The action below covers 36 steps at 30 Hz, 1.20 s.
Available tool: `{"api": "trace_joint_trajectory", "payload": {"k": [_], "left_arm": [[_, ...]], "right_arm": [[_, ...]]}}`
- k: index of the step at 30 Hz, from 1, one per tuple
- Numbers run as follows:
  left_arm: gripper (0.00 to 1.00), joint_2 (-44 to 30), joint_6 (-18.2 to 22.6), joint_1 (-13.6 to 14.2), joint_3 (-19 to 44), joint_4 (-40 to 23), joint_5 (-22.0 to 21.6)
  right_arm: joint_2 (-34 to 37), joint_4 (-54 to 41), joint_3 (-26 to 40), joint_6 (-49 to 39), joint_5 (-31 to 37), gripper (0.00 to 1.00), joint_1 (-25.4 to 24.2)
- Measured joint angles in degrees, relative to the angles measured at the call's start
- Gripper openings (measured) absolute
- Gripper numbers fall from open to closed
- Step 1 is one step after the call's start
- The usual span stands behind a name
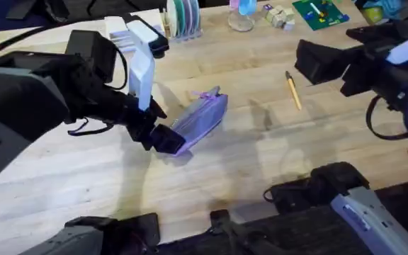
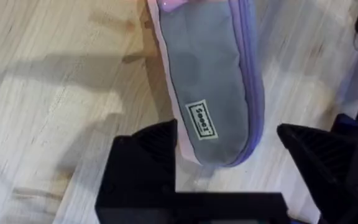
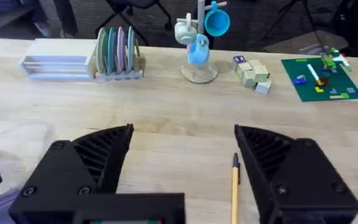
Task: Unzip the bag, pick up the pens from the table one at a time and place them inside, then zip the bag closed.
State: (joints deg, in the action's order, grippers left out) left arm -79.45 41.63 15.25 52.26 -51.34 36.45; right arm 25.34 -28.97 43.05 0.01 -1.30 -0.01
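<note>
The left fingers (image 2: 225, 165) straddle the bag (image 1: 202, 117) end, spread, while the right fingers (image 3: 182, 171) hang spread above a pen (image 1: 293, 91) at the bag's two o'clock.

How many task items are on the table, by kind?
bag: 1
pen: 1
Total: 2
</note>
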Motion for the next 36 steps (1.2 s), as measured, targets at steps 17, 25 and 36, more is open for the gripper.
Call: {"api": "trace_joint_trajectory", "payload": {"k": [17, 25, 36], "left_arm": [[0.557, 0.0, 0.0, 0.0, -3.4, 1.8, 0.1], [0.047, 0.0, 0.2, 0.0, -3.4, 2.1, 0.0], [0.043, 0.0, 0.2, 0.0, -3.4, 2.2, 0.0]], "right_arm": [[0.0, 0.0, 0.0, 0.0, 0.0, 0.997, 0.0], [0.0, 1.7, 0.0, 0.0, 0.0, 0.998, 0.0], [3.1, 3.4, 0.1, 2.2, -8.1, 0.998, 0.0]]}}
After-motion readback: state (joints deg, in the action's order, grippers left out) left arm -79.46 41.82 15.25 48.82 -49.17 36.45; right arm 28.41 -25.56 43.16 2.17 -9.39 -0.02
